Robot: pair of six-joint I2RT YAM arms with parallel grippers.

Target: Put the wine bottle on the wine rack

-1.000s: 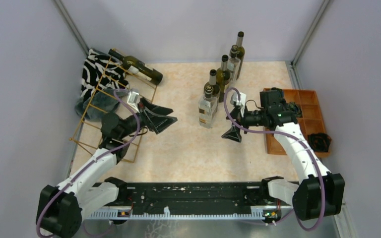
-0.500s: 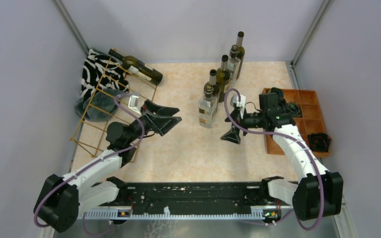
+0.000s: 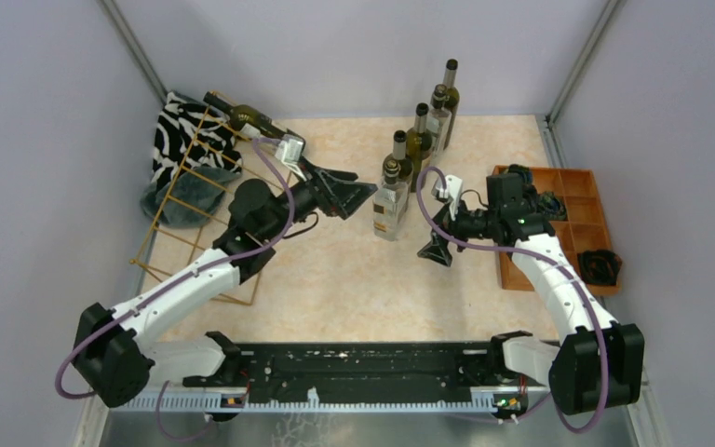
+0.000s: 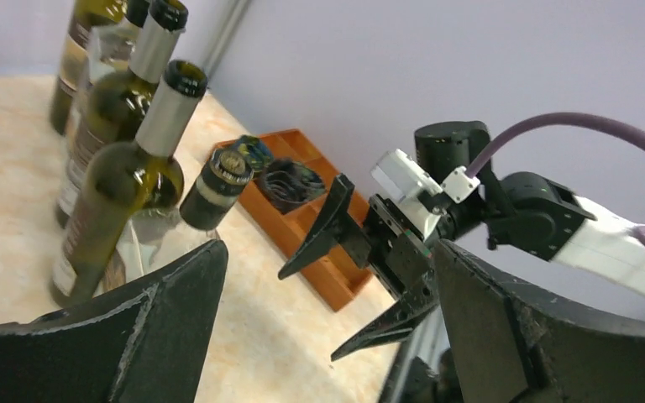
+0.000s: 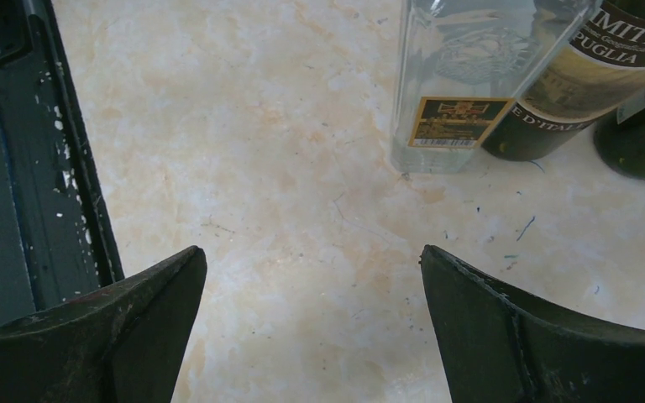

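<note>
Reaching step, I'd say: left gripper [image 3: 356,192] spread wide, empty; clear bottle [image 3: 390,201] at its three o'clock needs straddling.

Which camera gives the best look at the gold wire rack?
The top external view: the wine rack shows there almost whole, the left arm crossing its near corner. Neither wrist view shows it.

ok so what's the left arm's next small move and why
Probably ease the left gripper forward until its open jaws straddle the clear bottle: it is the nearest standing one, just ahead, and not yet gripped.
</note>
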